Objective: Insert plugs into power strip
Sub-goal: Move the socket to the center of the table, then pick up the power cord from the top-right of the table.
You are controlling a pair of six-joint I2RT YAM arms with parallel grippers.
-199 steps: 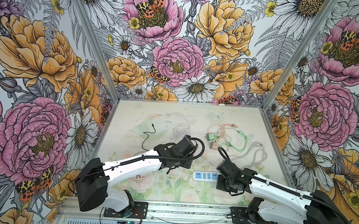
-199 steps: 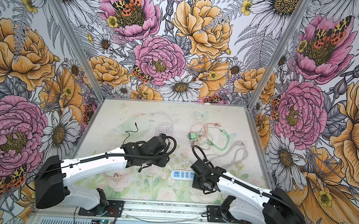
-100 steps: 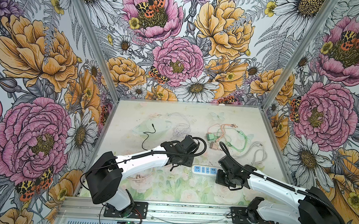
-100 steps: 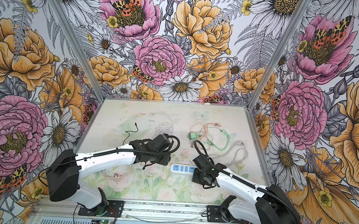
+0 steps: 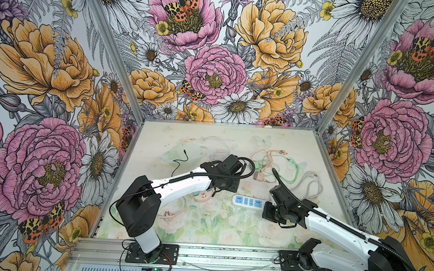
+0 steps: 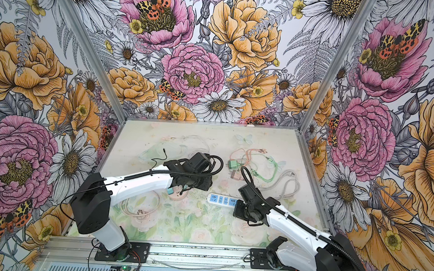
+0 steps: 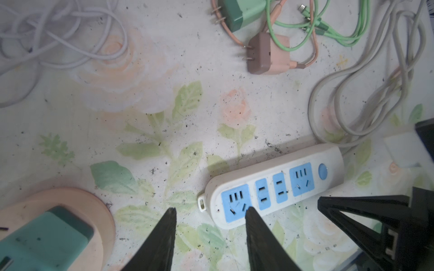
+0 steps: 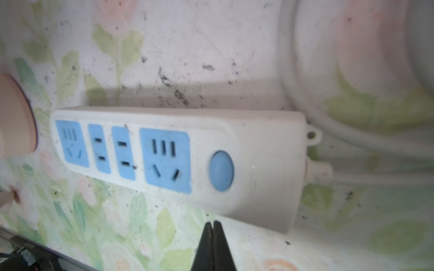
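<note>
Two lie loose on the surface beyond the power strip: green plug, pink-brown plug. Left fingers hover half-spread, empty; right fingers pinched together, empty.

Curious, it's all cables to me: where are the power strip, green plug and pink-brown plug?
power strip (image 7: 270,188), left wrist view, top face middle
green plug (image 7: 234,14), left wrist view, dark end
pink-brown plug (image 7: 263,54), left wrist view, brown end

The left arm and right arm are showing white shells, black joints, ribbed black cable conduits and tapered black fingers.
</note>
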